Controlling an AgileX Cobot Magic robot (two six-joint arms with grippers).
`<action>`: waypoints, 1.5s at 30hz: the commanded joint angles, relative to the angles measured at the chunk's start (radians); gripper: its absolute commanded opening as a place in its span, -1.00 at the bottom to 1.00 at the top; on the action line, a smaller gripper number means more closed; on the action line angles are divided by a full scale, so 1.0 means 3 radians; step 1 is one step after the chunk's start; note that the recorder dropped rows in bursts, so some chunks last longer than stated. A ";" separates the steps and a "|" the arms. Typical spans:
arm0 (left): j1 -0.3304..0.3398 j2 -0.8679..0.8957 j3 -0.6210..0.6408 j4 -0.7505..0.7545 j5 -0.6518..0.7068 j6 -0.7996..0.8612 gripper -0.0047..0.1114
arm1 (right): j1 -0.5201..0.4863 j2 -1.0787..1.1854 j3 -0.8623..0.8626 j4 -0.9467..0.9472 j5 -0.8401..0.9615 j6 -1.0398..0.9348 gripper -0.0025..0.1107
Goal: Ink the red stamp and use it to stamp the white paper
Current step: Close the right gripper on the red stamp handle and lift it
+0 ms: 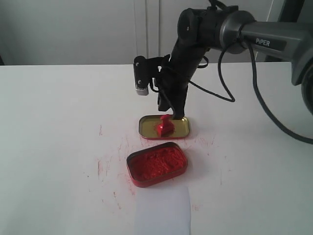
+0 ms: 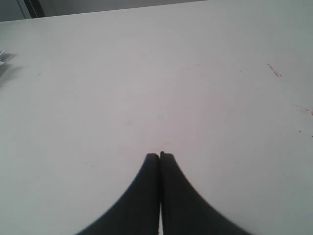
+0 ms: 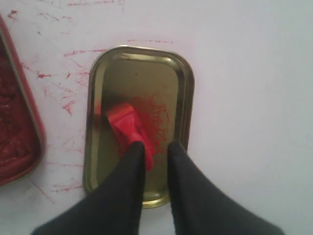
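The red stamp stands tilted in the shallow gold-lined lid, on a smear of red ink. My right gripper hangs just above it, open. In the right wrist view the stamp has its narrow end reaching into the gap of the gripper, beside one finger and apart from the other. The white paper lies at the table's front edge, just in front of the red tin of ink paste. My left gripper is shut over bare table and holds nothing; the exterior view does not show it.
The gold lid lies close behind the red tin. Red ink streaks mark the white table around both tins. The right arm and its black cable hang over the back right of the table.
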 commanded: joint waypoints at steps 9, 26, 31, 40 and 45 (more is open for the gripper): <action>-0.0009 -0.0001 0.0006 -0.0019 0.0000 -0.0013 -0.92 | -0.0003 0.0001 0.0106 -0.0103 -0.0112 -0.0862 -0.17; -0.0009 -0.0001 0.0006 -0.0019 0.0000 -0.0013 -0.92 | -0.0003 0.0273 0.0131 -0.0103 -0.0170 -0.0848 -0.18; -0.0009 -0.0001 0.0006 -0.0019 0.0000 -0.0013 -0.92 | -0.0003 0.0314 0.0131 -0.0085 -0.0162 -0.0848 -0.19; -0.0009 -0.0001 0.0006 -0.0019 0.0000 -0.0013 -0.92 | -0.0003 0.0319 0.0131 -0.0091 -0.0147 -0.0568 -0.85; -0.0009 -0.0001 0.0006 -0.0019 0.0000 -0.0013 -0.92 | -0.0003 0.0319 0.0125 -0.0091 -0.0171 -0.0446 -0.96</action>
